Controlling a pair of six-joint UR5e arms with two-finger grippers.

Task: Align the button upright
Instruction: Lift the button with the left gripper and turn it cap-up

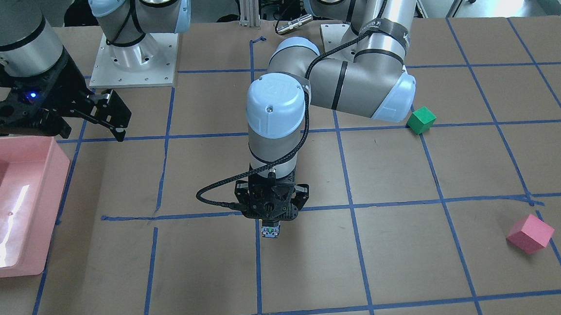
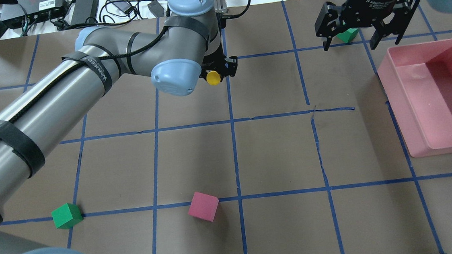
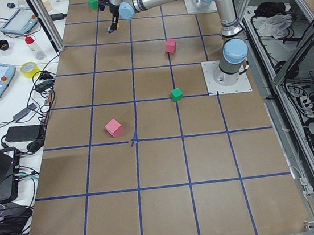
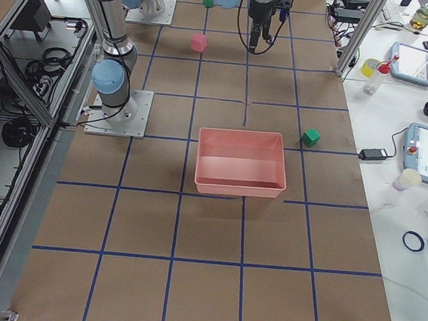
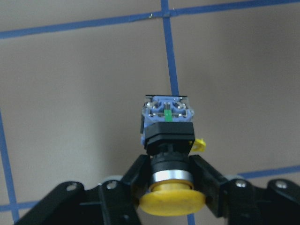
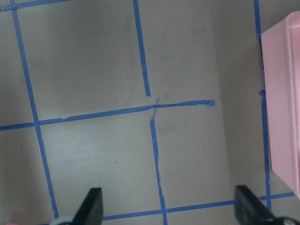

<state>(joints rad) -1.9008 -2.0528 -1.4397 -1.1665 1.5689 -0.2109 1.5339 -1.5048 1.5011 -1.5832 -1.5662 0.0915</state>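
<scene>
**While gripped, the button hangs base-down**

Clamped by its black collar between the left fingers [image 5: 208, 178], the button [image 5: 167, 136] points its blue-and-grey terminal base beyond their tips toward the brown paper tabletop [image 5: 70, 93]. I can tell that it does not touch. Its round yellow cap sits behind the tips, above a shiny metal ring. It looks light and rigid. The glossy cap seems slippery, so the squarer black body is the better hold. Right fingers [image 6: 93, 206] gape wide, empty.

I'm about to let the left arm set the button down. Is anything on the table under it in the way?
Nothing visible does. The left gripper holds the button base-down, and the table below it shows only blue tape lines.
</scene>
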